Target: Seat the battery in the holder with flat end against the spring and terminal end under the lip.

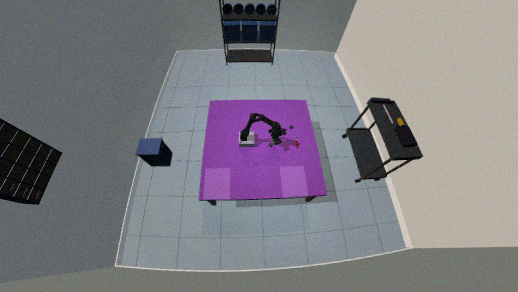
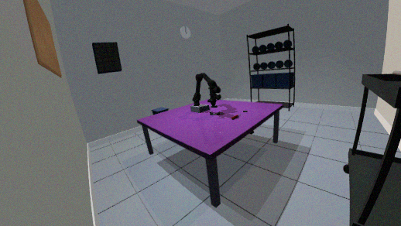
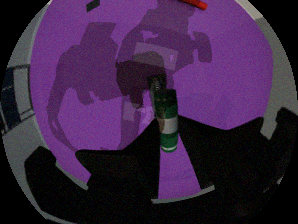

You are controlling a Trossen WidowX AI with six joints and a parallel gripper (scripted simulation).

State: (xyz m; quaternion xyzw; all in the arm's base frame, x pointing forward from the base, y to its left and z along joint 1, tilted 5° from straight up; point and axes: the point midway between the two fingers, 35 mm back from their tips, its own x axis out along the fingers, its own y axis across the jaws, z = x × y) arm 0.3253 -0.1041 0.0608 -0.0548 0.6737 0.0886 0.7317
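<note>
The green battery [image 3: 168,109] with a pale band is held between the fingertips of my gripper [image 3: 166,120] [image 2: 214,105], which is shut on it. The holder [image 3: 153,84] [image 2: 215,114] is small and dark and lies on the purple table [image 1: 240,175] [image 2: 205,135] [image 3: 215,100]. In the wrist view a bit of it with a coil shows just beyond the battery's far end; the rest is hidden behind the battery or in shadow. The battery appears above the table, not in the holder. The height of the gap and which end is the terminal cannot be told.
A red object [image 1: 297,144] [image 2: 234,117] [image 3: 196,4] lies beyond the holder, away from the arm's base. A small dark block [image 1: 291,127] [image 2: 245,111] [image 3: 93,5] lies off to one side. The arm's grey base [image 1: 247,139] [image 2: 200,108] stands on the table.
</note>
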